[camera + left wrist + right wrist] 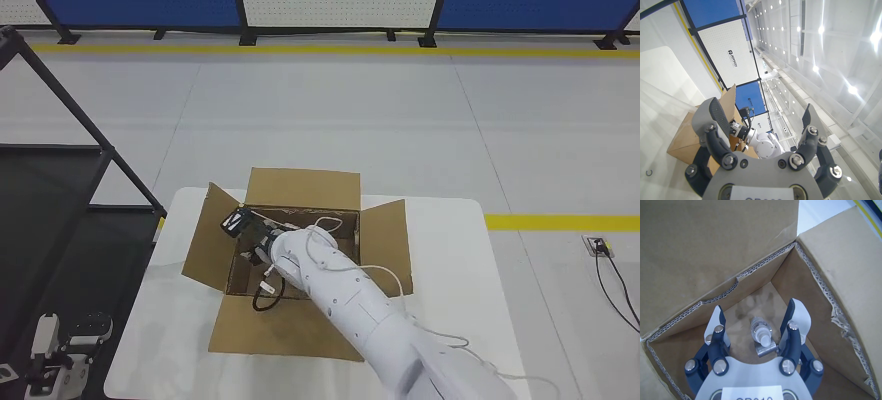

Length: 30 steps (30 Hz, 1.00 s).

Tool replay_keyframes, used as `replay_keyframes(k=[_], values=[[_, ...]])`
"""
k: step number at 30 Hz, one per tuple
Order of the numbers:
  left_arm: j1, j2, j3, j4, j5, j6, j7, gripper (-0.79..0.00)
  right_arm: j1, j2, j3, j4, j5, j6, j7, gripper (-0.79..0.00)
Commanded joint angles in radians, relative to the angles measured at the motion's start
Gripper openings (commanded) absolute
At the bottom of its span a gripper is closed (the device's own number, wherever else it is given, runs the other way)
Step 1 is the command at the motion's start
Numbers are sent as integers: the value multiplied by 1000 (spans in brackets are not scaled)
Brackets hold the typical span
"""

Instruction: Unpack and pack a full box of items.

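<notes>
We see the right end effector [756, 310] spread inside the box [753, 264], over what looks like a spray bottle [761, 330]. The left end effector [762, 108] is spread too.

1. Box [300, 187]: plain brown cardboard, with wavy corrugation along its cut edges.
2. Table [450, 260]: white.
3. Bottle [758, 325]: clear, with a white nozzle.
4. Right gripper [755, 306]: dark navy fingers [786, 313] backed in white, silver bolts.
5. Left gripper [761, 104]: grey, with black ribbed pads [719, 113].
6. Floor [400, 110]: pale grey, crossed by a yellow line [300, 48].

White table [455, 265]; black rack [50, 200] just beside.
</notes>
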Motion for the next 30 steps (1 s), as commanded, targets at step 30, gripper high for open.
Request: replay_keyframes(k=[30], values=[[0,0,0,0,0,0,0,0,-409,293,289,-938,-282,-61,219,0]])
